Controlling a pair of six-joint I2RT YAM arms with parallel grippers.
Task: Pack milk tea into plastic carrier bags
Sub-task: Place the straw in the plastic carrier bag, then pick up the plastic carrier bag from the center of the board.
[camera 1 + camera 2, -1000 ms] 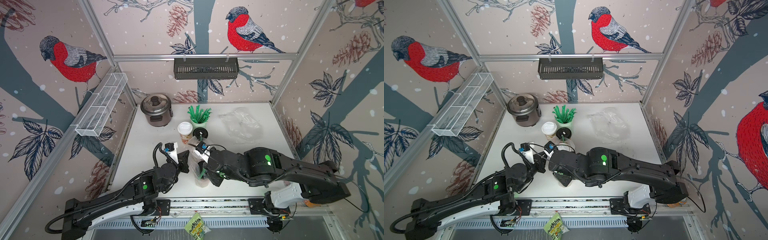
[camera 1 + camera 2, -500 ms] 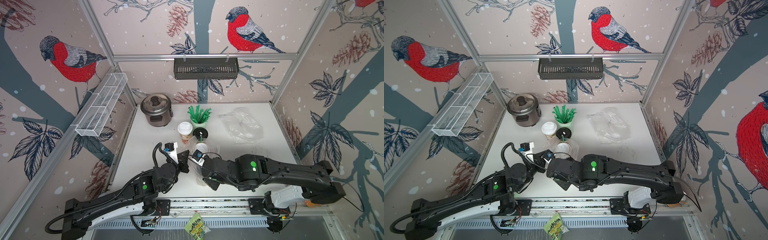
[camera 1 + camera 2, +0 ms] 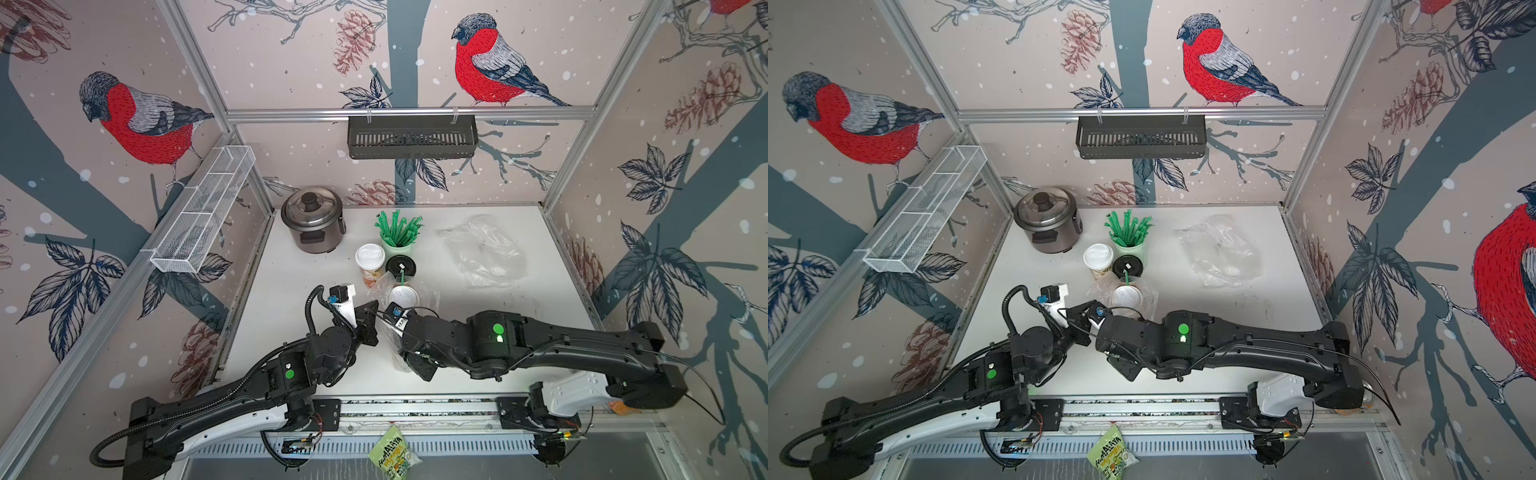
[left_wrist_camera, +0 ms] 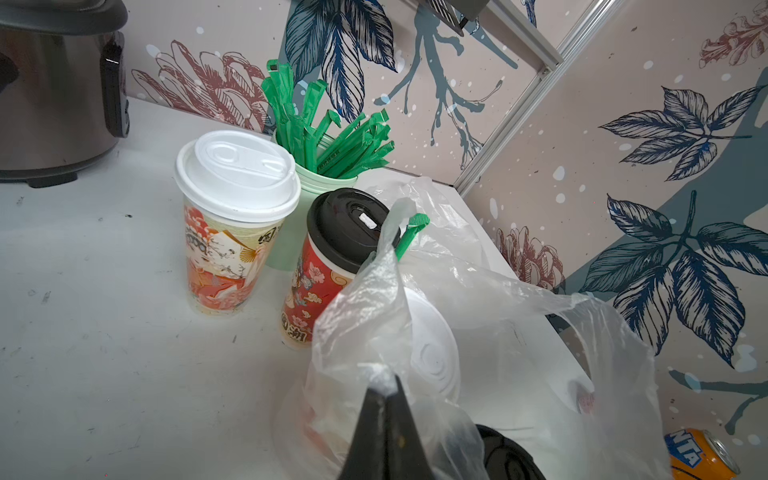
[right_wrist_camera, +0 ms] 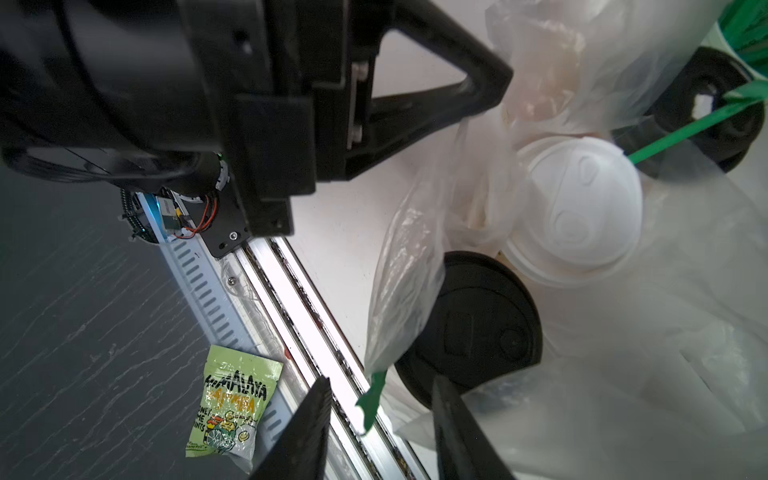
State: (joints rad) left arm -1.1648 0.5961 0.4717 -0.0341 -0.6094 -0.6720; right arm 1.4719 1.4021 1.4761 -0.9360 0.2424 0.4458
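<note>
Two cups (image 5: 577, 208) stand upright in the bag (image 4: 519, 324) — left pincer (image 4: 384, 376) pinching its film, right pincer (image 5: 382, 382) spread.

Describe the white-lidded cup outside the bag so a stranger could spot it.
Find the steel cooker on the white table. Just in front and right of it, beside the green straws, stands the cup. Its white lid and cream-orange print differ from the red black-lidded cup beside it, and it stands outside the bag.
</note>
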